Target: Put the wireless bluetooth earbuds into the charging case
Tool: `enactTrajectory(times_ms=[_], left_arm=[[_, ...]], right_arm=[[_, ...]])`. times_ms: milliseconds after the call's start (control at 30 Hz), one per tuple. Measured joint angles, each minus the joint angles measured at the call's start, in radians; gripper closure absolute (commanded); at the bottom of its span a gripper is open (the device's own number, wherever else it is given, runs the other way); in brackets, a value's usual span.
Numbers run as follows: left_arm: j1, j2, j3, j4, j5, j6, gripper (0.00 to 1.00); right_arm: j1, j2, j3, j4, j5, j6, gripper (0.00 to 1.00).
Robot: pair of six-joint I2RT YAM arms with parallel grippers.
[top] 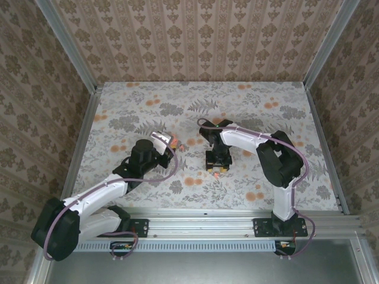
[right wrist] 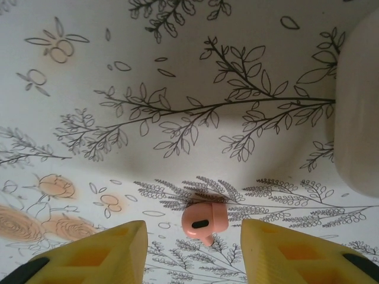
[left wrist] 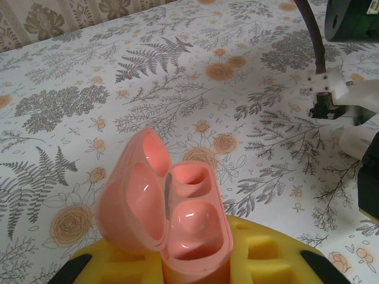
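A coral-pink charging case [left wrist: 192, 236] stands up between the yellow fingers of my left gripper [left wrist: 195, 269], which is shut on its body. Its lid [left wrist: 133, 195] hangs open to the left. The farther well looks empty. A glossy rounded shape sits in the nearer well; I cannot tell if it is an earbud. From above, the left gripper [top: 166, 142] holds the case [top: 175, 141] at the table's middle left. A coral-pink earbud [right wrist: 204, 220] lies on the table between the spread yellow fingers of my right gripper [right wrist: 193, 235], touching neither. My right gripper [top: 217, 167] points down over that earbud [top: 218, 174].
The table [top: 266, 118] wears a cloth printed with grey ferns and orange flowers. A white rounded body [right wrist: 358, 106] rises at the right of the right wrist view. Patterned walls and metal rails [top: 323, 139] enclose the table. The right arm [left wrist: 343, 100] shows beyond the case.
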Motion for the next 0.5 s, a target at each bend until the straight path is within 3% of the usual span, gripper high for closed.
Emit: enactTrajectory(times_ms=[500], left_arm=[[0.000,-0.013,0.000,-0.021,-0.003,0.000,0.82]], right_arm=[[0.000,0.023,-0.017,0.007,-0.022,0.000,0.58]])
